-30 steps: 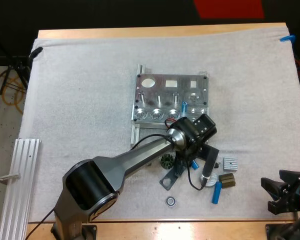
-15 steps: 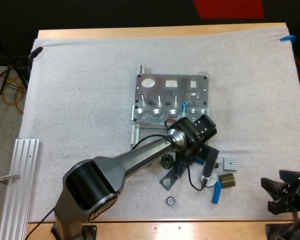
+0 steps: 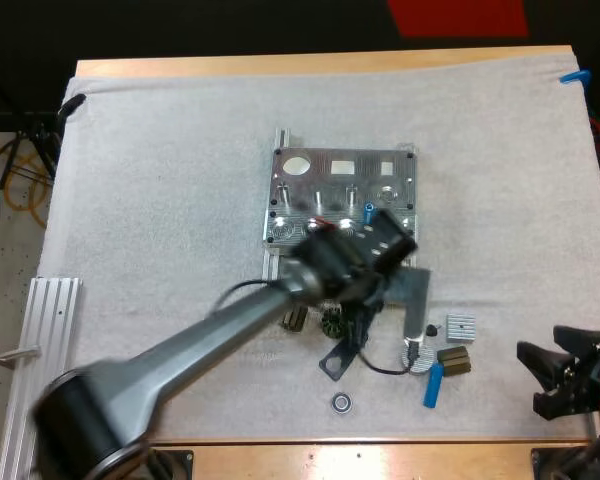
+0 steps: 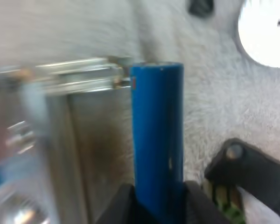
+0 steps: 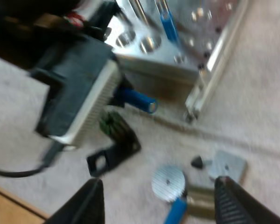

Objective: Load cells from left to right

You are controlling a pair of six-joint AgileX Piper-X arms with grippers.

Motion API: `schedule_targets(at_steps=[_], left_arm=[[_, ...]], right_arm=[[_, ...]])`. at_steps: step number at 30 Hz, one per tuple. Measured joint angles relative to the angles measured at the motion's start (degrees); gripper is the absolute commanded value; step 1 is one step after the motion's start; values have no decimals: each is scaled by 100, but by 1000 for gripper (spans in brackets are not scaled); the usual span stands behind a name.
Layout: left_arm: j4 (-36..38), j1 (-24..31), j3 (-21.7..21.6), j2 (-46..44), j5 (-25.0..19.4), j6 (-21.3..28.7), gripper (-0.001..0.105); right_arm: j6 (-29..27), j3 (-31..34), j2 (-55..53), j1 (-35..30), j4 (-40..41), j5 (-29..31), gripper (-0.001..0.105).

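one blue cell (image 3: 369,211) stood in the fixture (image 3: 365,166). the left pincer (image 4: 157,205) clenched a second cell (image 4: 157,135) at the fixture's near edge. a third cell (image 3: 433,385) lay unloaded near the tabletop's near edge, and the right pincer (image 3: 538,378) hung released.

Left arm at the fixture, right gripper well apart from it.

At the middle of the white mat (image 3: 160,180), a metal fixture (image 3: 325,175) with one blue cylinder (image 3: 369,211) upright in its near row. In from the lower left corner, the left arm (image 3: 210,335), wrist end over the fixture's near edge. Just nearer on the mat, loose parts: a dark toothed wheel (image 3: 332,322), a black bracket (image 3: 338,362), a small ring (image 3: 341,402), a ribbed silver block (image 3: 461,327), a brownish block (image 3: 454,360) and, touching it, another blue cylinder (image 3: 433,385) flat on the mat. By the near right corner, the right gripper (image 3: 538,380), fingers apart and clear of everything. Off the mat's left edge, a pale metal rail (image 3: 45,340).
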Motion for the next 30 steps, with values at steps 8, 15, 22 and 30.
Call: schedule_targets(at_steps=[8, 15, 22, 30], left_arm=[[864, 583, 1, -1445, 428, -535, 0], [1355, 678, 59, -2670, 455, -824, 0], [1377, 678, 800, -3837, 463, -1333, 0], [1384, 678, 1510, -4583, 463, -1596, 0]], right_arm=[[0, 0, 0, 0, -905, -141, 51], [11, 0, 307, 0, -1188, -637, 51], [44, 0, 1140, 0, -1593, -1424, 51], [129, 0, 1845, 0, -2186, -1951, 51]])
